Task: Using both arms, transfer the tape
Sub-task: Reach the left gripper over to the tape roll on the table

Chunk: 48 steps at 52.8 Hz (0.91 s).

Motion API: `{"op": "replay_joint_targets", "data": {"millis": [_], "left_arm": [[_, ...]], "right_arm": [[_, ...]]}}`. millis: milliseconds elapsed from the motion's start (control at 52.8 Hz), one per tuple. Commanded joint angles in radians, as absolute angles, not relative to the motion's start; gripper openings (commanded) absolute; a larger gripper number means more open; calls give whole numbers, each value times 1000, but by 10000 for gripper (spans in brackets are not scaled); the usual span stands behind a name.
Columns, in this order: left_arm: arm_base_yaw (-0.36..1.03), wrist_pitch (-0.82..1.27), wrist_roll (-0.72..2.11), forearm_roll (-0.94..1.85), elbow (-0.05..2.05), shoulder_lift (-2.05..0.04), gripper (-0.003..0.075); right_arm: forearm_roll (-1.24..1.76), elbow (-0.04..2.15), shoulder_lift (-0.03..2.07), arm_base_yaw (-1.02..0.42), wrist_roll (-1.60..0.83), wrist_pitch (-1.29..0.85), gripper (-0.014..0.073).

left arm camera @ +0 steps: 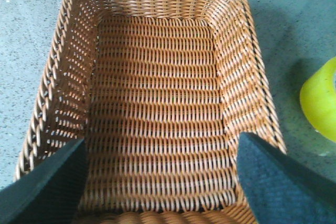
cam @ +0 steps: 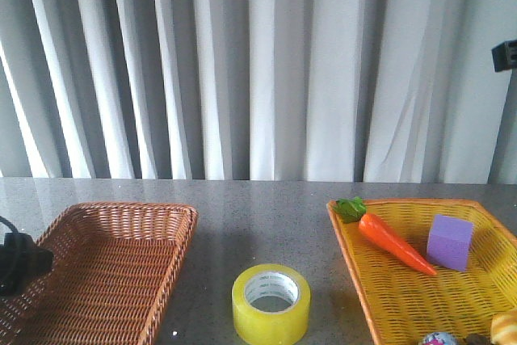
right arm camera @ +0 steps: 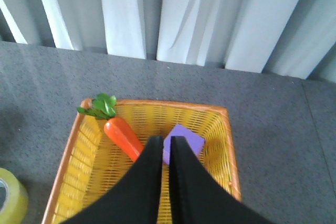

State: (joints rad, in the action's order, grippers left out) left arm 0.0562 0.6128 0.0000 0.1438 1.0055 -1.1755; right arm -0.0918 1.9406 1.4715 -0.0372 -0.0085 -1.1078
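Grey speckled surface (cam: 258, 216) carries the stiff, light-looking roll of translucent yellow tape (cam: 271, 303); gripping across its wall seems safest. Left end effector (left arm camera: 157, 182) gapes empty; right end effector (right arm camera: 167, 153) is closed, empty.

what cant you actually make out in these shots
- Items at the yellow basket's near corner: front view, cut off by the bottom edge.
- Print on the tape's core: front view, too small to read.
- Part of the purple block and carrot: right wrist view, hidden by the shut right gripper.
- Left gripper: finger bases cut off in its wrist view.
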Motion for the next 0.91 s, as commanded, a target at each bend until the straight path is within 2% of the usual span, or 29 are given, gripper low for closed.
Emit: {"op": "replay_joint_targets", "data": {"millis": [0, 189, 341, 625, 889], "left_arm": [[63, 529, 0, 233, 1042, -1157, 554], [146, 485, 149, 248, 1078, -1165, 554], [231, 538, 159, 248, 1238, -1231, 554], [278, 808, 137, 213, 1623, -1528, 554], [371, 958, 94, 219, 1818, -1775, 554]], "right_arm": [[-155, 1850, 1401, -31, -11, -1014, -9], [-237, 1683, 1348, -31, 0, -984, -9], [-240, 1621, 1340, -31, 0, -993, -9], [-240, 1605, 1340, -31, 0, -1015, -9], [-240, 1605, 1340, -31, 0, -1015, -9]]}}
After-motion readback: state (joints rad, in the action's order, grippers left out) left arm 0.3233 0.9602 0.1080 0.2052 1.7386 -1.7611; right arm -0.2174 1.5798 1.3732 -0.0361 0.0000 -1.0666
